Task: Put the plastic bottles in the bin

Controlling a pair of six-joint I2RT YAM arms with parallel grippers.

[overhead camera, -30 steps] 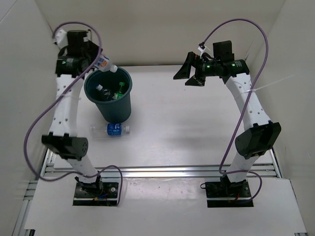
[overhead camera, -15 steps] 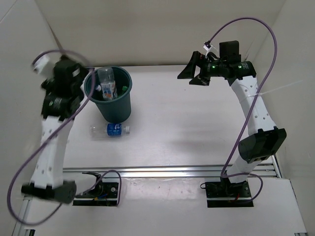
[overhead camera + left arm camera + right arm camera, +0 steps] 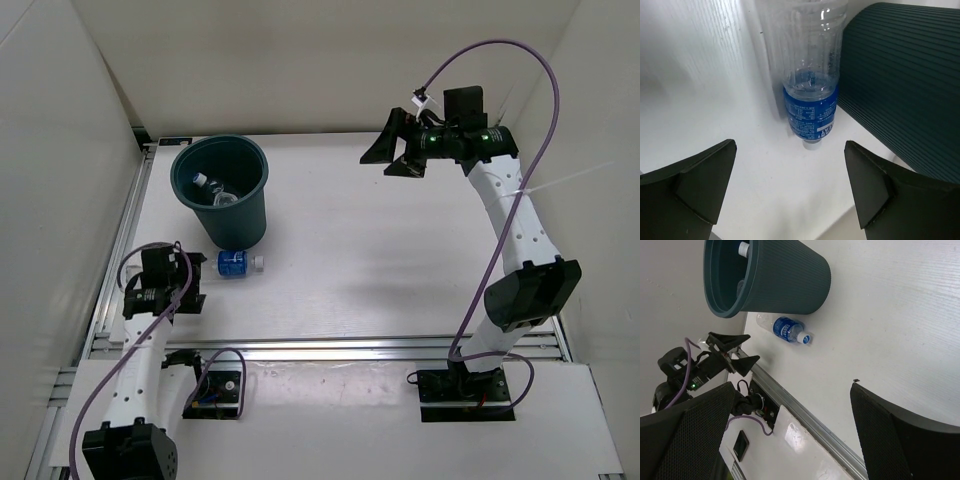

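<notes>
Now logged: my left gripper (image 3: pixel 789 150), spread empty, has come down from the bin (image 3: pixel 236 222) to face 1 remaining bottle (image 3: pixel 236 263); right gripper (image 3: pixel 394 152) gapes idle.

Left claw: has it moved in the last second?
Yes. The left claw went from above the bin toward the near table edge, beside the lying bottle.

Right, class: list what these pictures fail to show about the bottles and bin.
1. Top view: the wall of the bin hides how many lie below the clear bottle and white cap.
2. Left wrist view: the loose bottle has its base cut off by the top edge; its print is too small to read.
3. Right wrist view: the bin's wall hides most of its inside.
</notes>
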